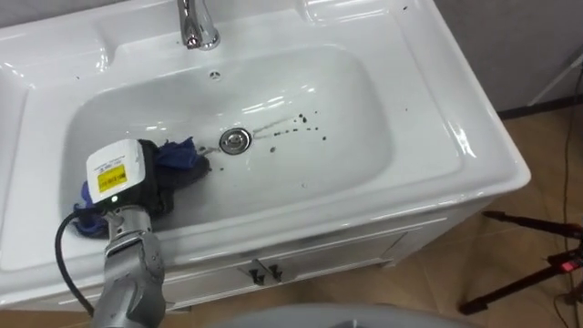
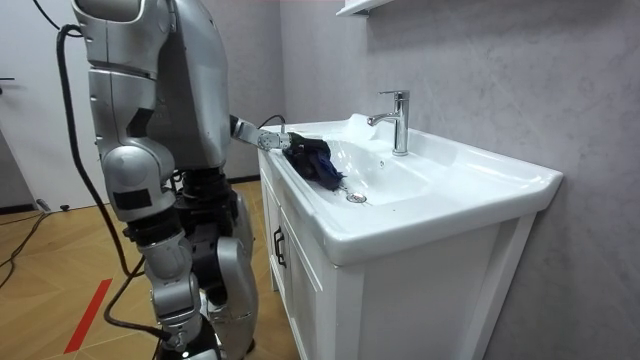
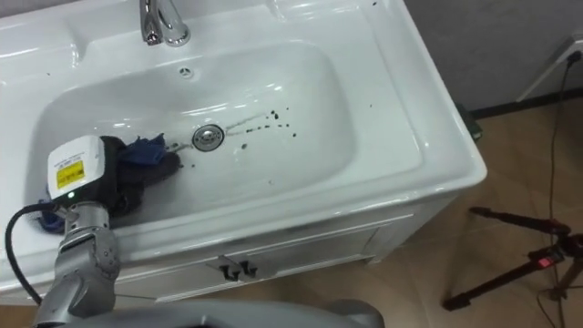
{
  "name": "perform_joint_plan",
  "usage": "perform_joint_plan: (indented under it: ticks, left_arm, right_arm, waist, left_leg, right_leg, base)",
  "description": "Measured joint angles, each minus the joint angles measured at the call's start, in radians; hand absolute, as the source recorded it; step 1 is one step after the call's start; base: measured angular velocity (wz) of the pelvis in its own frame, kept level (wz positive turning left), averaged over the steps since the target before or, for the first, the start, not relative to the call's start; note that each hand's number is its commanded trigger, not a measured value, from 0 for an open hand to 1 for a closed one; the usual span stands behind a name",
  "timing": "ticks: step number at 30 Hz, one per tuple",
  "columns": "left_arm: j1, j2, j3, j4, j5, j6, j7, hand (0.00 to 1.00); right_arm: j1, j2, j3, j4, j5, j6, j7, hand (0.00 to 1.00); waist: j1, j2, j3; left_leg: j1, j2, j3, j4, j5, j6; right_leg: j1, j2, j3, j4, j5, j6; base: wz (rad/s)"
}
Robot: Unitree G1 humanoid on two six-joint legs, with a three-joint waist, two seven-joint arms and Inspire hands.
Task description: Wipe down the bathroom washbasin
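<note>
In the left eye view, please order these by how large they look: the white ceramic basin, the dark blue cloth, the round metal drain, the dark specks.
1. White ceramic basin, by far largest.
2. Dark blue cloth, though partly covered.
3. Round metal drain.
4. Dark specks, each tiny.

Grey plaster wall [image 2: 480, 60]; herringbone wood floor [image 2: 50, 270]; white vanity cabinet [image 2: 300, 290]; black tripod [image 1: 515, 287].

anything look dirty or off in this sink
Yes: dark specks are scattered over the white basin floor just right of the drain, with faint streaks between them and it. The blue cloth lies left of the drain at the left hand, apart from the specks.
</note>
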Motion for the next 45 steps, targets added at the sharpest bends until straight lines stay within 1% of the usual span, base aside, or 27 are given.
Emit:
perform_joint_plan:
  ticks: [1,6,8,10,13,16,18,20,23,27,29,30,32,33,34,35,37,39,41,42,43,45]
  left_arm:
    - [-0.007,0.001,-0.006,0.008,0.000,0.002,-0.011,1.00]
    - [-0.029,0.016,-0.045,0.017,-0.002,0.011,-0.049,1.00]
    - [-0.058,0.017,-0.062,0.032,-0.002,0.016,-0.065,1.00]
    - [-0.072,0.017,-0.070,0.044,-0.002,0.016,-0.073,1.00]
    - [-0.073,0.017,-0.077,0.044,-0.002,0.023,-0.094,1.00]
    - [-0.080,0.017,-0.088,0.044,-0.015,0.025,-0.109,1.00]
    - [-0.087,0.016,-0.094,0.057,-0.040,0.025,-0.110,1.00]
    - [-0.105,0.015,-0.095,0.080,-0.067,0.022,-0.111,1.00]
    - [-0.138,0.012,-0.094,0.121,-0.123,0.021,-0.111,1.00]
    - [-0.181,0.009,-0.096,0.164,-0.194,0.021,-0.111,1.00]
    - [-0.205,0.007,-0.090,0.198,-0.245,0.020,-0.111,1.00]
    - [-0.213,0.006,-0.088,0.208,-0.252,0.020,-0.111,1.00]
    - [-0.244,-0.006,-0.082,0.246,-0.306,0.022,-0.111,1.00]
    - [-0.246,-0.007,-0.082,0.250,-0.318,0.022,-0.111,1.00]
    - [-0.248,-0.007,-0.083,0.256,-0.332,0.022,-0.111,1.00]
    - [-0.254,-0.013,-0.084,0.262,-0.336,0.022,-0.111,1.00]
    - [-0.272,-0.026,-0.085,0.280,-0.365,0.021,-0.111,1.00]
    - [-0.288,-0.030,-0.094,0.288,-0.405,0.021,-0.111,1.00]
    - [-0.324,-0.050,-0.102,0.319,-0.433,0.020,-0.111,1.00]
    - [-0.330,-0.054,-0.103,0.322,-0.440,0.020,-0.111,1.00]
    - [-0.340,-0.060,-0.103,0.328,-0.442,0.020,-0.111,1.00]
    - [-0.361,-0.070,-0.104,0.344,-0.445,0.018,-0.111,1.00]
  right_arm:
    - [-0.003,-0.003,0.001,0.001,0.000,-0.002,0.000,0.00]
    - [-0.033,-0.006,0.001,0.026,0.001,-0.005,-0.001,0.00]
    - [-0.038,-0.009,0.002,0.029,0.001,-0.005,0.001,0.00]
    - [-0.038,-0.012,0.002,0.029,0.000,-0.004,0.002,0.00]
    - [-0.038,-0.013,0.002,0.031,0.001,0.000,0.002,0.00]
    - [-0.037,-0.012,0.005,0.036,0.003,0.005,0.001,0.00]
    - [-0.037,-0.012,0.005,0.036,0.005,0.005,0.000,0.00]
    - [-0.035,-0.012,0.004,0.032,0.005,0.005,0.000,0.00]
    - [-0.035,-0.011,0.004,0.020,0.005,0.004,-0.001,0.00]
    - [-0.034,-0.010,0.003,0.015,0.006,0.005,-0.002,0.00]
    - [-0.030,-0.008,0.003,0.018,0.019,0.007,-0.002,0.00]
    - [-0.028,-0.008,0.003,0.018,0.025,0.008,-0.001,0.00]
    - [-0.023,-0.004,0.001,0.024,0.033,0.024,0.001,0.00]
    - [-0.023,-0.001,-0.002,0.027,0.031,0.029,0.002,0.00]
    - [-0.024,0.005,-0.013,0.031,0.031,0.038,0.002,0.00]
    - [-0.023,0.010,-0.019,0.039,0.032,0.041,0.003,0.00]
    - [-0.023,0.015,-0.019,0.050,0.041,0.050,0.004,0.00]
    - [-0.020,0.019,-0.018,0.054,0.057,0.061,0.003,0.00]
    - [-0.014,0.021,-0.018,0.052,0.075,0.071,0.003,0.00]
    - [-0.014,0.021,-0.018,0.055,0.075,0.071,0.003,0.00]
    - [-0.015,0.021,-0.018,0.060,0.075,0.071,0.004,0.00]
    - [-0.015,0.021,-0.017,0.061,0.075,0.071,0.014,0.00]
  waist:
    - [-0.003,0.004,0.0008]
    - [-0.022,0.008,0.0032]
    - [-0.025,0.006,0.0046]
    - [-0.028,0.005,0.0052]
    - [-0.047,0.001,0.0062]
    - [-0.051,-0.001,0.0072]
    - [-0.052,-0.004,0.0061]
    - [-0.052,-0.006,0.0058]
    - [-0.054,-0.007,0.0051]
    - [-0.062,-0.007,0.0050]
    - [-0.072,-0.007,0.0050]
    - [-0.073,-0.007,0.0050]
    - [-0.086,-0.008,0.0053]
    - [-0.091,-0.009,0.0049]
    - [-0.106,-0.010,0.0043]
    - [-0.116,-0.010,0.0042]
    - [-0.131,-0.011,0.0042]
    - [-0.131,-0.011,0.0040]
    - [-0.135,-0.014,0.0029]
    - [-0.141,-0.015,0.0032]
    - [-0.154,-0.018,0.0042]
    - [-0.160,-0.024,0.0036]
  left_leg:
    - [-0.001,0.000,-0.001,0.000,0.000,0.000]
    - [-0.001,-0.001,-0.002,0.001,0.000,0.000]
    - [-0.001,0.000,-0.001,0.001,0.000,0.000]
    - [-0.004,0.000,0.000,0.001,0.000,0.000]
    - [-0.010,0.000,0.007,0.001,0.000,0.000]
    - [-0.017,0.001,0.023,0.000,0.000,0.000]
    - [-0.016,0.001,0.028,0.000,0.000,0.000]
    - [-0.012,0.002,0.054,0.000,0.000,0.000]
    - [0.002,0.003,0.054,-0.002,-0.001,0.002]
    - [0.002,0.002,0.056,-0.003,-0.005,0.007]
    - [0.005,0.002,0.068,-0.003,-0.006,0.010]
    - [0.005,0.002,0.077,-0.002,-0.006,0.010]
    - [0.012,0.000,0.083,0.001,-0.006,0.010]
    - [0.014,0.000,0.085,0.001,-0.006,0.010]
    - [0.016,-0.001,0.095,0.001,-0.006,0.010]
    - [0.017,-0.001,0.109,0.001,-0.006,0.010]
    - [0.017,-0.002,0.111,0.001,-0.006,0.010]
    - [0.017,-0.001,0.128,0.000,-0.006,0.011]
    - [0.019,-0.001,0.141,0.001,-0.006,0.011]
    - [0.019,-0.001,0.145,0.001,-0.006,0.011]
    - [0.018,-0.001,0.154,0.000,-0.006,0.011]
    - [0.018,-0.001,0.167,-0.001,-0.006,0.011]
  right_leg:
    - [0.000,0.000,-0.001,0.000,0.000,0.000]
    - [-0.004,0.000,-0.002,0.000,0.000,0.000]
    - [-0.004,0.000,-0.002,-0.001,0.000,0.000]
    - [-0.007,0.000,0.001,-0.002,0.000,0.000]
    - [-0.013,0.000,0.001,-0.003,0.000,0.000]
    - [-0.022,0.000,0.009,-0.002,0.000,0.000]
    - [-0.021,0.000,0.012,0.000,0.000,0.000]
    - [-0.021,0.000,0.023,0.004,0.000,0.000]
    - [-0.016,0.000,0.036,0.017,0.000,0.001]
    - [-0.019,0.000,0.037,0.017,0.001,0.002]
    - [-0.020,0.000,0.042,0.017,0.003,0.005]
    - [-0.020,0.000,0.047,0.017,0.003,0.006]
    - [-0.021,0.002,0.060,0.014,0.006,0.010]
    - [-0.021,0.001,0.061,0.014,0.006,0.011]
    - [-0.021,0.000,0.064,0.013,0.006,0.012]
    - [-0.023,0.000,0.069,0.013,0.008,0.015]
    - [-0.027,0.000,0.075,0.015,0.011,0.017]
    - [-0.038,0.003,0.098,0.017,0.018,0.018]
    - [-0.043,0.005,0.117,0.015,0.025,0.020]
    - [-0.045,0.006,0.120,0.015,0.027,0.020]
    - [-0.047,0.006,0.125,0.015,0.030,0.021]
    - [-0.054,0.008,0.143,0.016,0.034,0.022]
  base:
    - [0.04]
    - [0.01]
    - [0.00]
    - [-0.04]
    - [-0.03]
    - [-0.09]
    - [-0.07]
    - [-0.09]
    - [-0.07]
    - [0.01]
    - [-0.02]
    - [-0.05]
    - [-0.02]
    - [-0.03]
    - [-0.07]
    - [-0.08]
    - [-0.13]
    - [-0.30]
    - [-0.28]
    - [-0.18]
    - [-0.18]
    - [-0.25]
